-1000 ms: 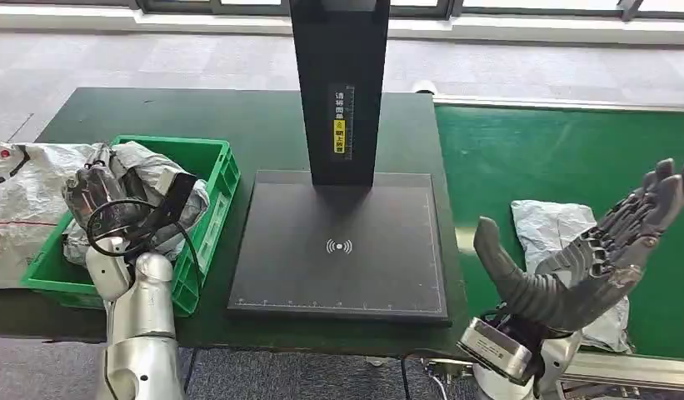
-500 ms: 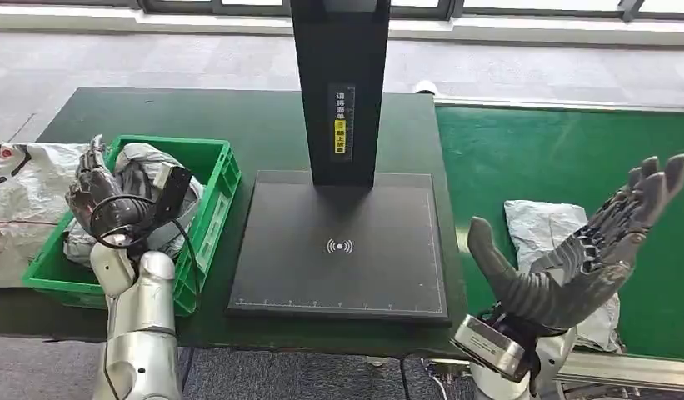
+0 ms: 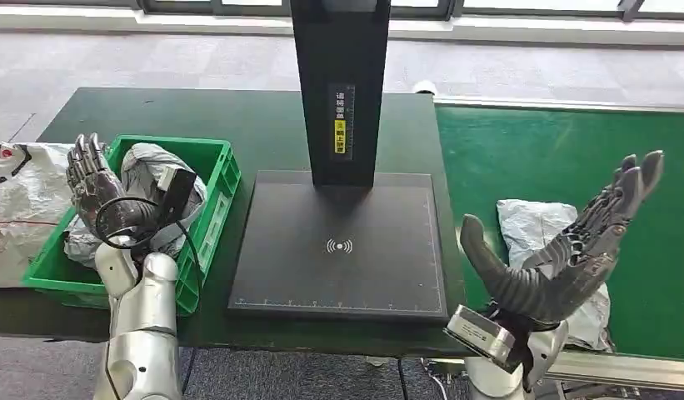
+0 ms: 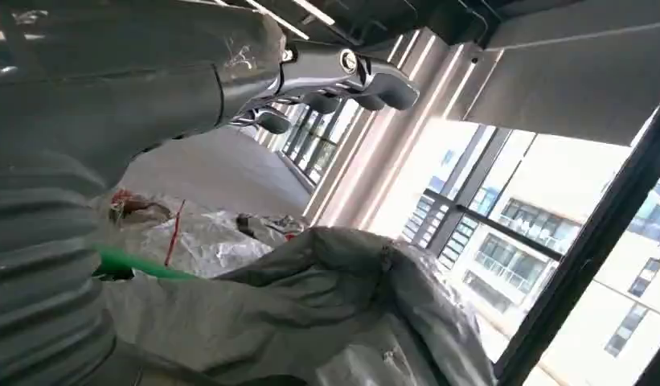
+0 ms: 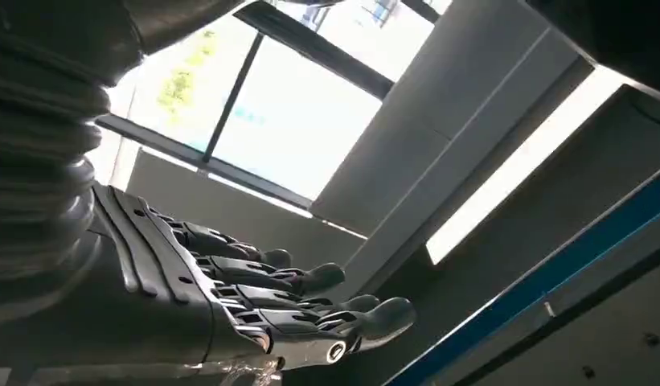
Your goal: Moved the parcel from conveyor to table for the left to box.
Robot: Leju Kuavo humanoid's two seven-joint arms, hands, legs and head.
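**Watch the reach — nothing is held yet**

Right now your right hand is spread wide, thumb apart from the fingers, palm turned sideways and holding nothing. It hovers above the grey poly-bag parcel, which lies flat on the green conveyor belt, just beside the belt's near edge and close to the table. The parcel has not begun its move.

What could go wrong, as I judge it:

- The bag looks thin and slack. If you close the fingers on loose film alone, it may stretch or slip out on the lift.
- The palm faces sideways. You would need to roll the wrist before descending; come down as it stands and the heel of the hand meets the bag first.
- The black scanner base with its upright post sits between belt and crate. A low carry could drag the parcel against the base's edge.
- If the belt is running — I cannot tell — the parcel will drift from under the hand.

Your left hand is also released, fingers straight and apart, raised at the far-left rim of the green crate, which already holds crumpled grey bags. Its cable loops near the crate wall and could snag there.
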